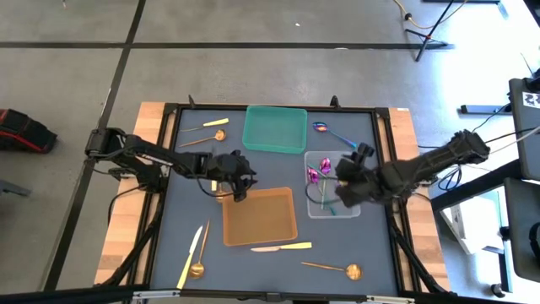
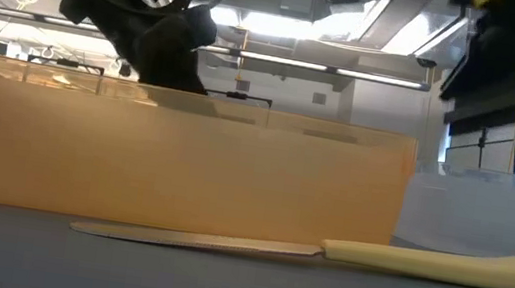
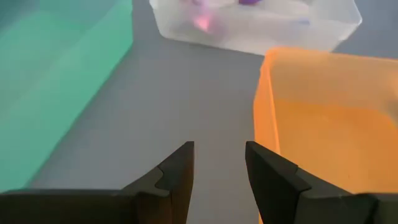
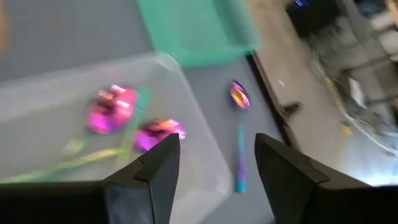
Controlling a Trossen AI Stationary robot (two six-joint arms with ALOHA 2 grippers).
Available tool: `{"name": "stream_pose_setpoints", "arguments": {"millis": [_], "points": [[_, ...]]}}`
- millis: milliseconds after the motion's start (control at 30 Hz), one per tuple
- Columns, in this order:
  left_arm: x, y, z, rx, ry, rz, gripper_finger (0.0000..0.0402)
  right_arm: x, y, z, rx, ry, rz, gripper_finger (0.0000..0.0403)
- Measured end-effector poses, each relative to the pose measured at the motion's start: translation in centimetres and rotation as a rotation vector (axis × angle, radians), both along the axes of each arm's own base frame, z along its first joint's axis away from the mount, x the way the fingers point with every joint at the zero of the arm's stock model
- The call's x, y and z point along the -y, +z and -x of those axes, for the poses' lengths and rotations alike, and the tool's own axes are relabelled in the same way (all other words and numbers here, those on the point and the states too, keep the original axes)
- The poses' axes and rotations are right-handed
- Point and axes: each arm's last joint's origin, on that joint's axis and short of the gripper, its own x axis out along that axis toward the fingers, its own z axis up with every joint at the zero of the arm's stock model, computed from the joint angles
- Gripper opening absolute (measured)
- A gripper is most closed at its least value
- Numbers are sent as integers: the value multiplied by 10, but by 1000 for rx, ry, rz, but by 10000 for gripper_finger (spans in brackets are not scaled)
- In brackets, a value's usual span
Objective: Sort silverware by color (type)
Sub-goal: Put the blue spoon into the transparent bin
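Four utensils lie along the near edge of the table (image 1: 169, 253): a yellow-handled knife (image 1: 189, 255) crossed with a gold spoon (image 1: 199, 257) at the near left, a second yellow knife (image 1: 281, 247) just in front of the orange tray (image 1: 258, 216), and another gold spoon (image 1: 333, 268) at the near right. The orange tray sits mid-table. The left gripper (image 3: 219, 163) hangs at its far left corner, fingers parted a little and holding nothing. To the right stands the clear tray (image 1: 314, 207), where two purple spoons (image 4: 134, 127) with teal handles lie. The right gripper (image 4: 216, 163) hovers over that tray's right side, its fingers half open and empty. Farther back, a third purple spoon (image 1: 332, 133) rests on the table right of the green tray (image 1: 275, 128). At the far left lie one more yellow knife (image 1: 207, 126) and a gold spoon (image 1: 205, 138), side by side.
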Motion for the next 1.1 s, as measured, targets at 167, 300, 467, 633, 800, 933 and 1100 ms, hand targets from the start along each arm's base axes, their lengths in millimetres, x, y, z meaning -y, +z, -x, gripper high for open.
{"name": "stream_pose_setpoints", "arguments": {"millis": [167,300,467,633,800,933,1100], "points": [[-3,8,-5,11,-15,-101,139,39,-6,-5,-124,-87,53,200],[-6,12,-6,2,39,-216,139,75,-5,-12,-169,-128,31,200],[-9,13,-6,-20,83,-323,139,122,-2,-21,-77,-95,-94,200],[-9,13,-6,-20,87,-327,139,177,-2,-24,112,-57,-233,200],[-7,13,-6,-16,80,-317,139,224,-26,-13,136,-96,-388,200],[-4,13,-6,-14,68,-316,139,249,-51,-6,116,-134,-508,200],[-3,13,-6,-15,61,-320,139,266,-76,0,92,-161,-613,200]]}}
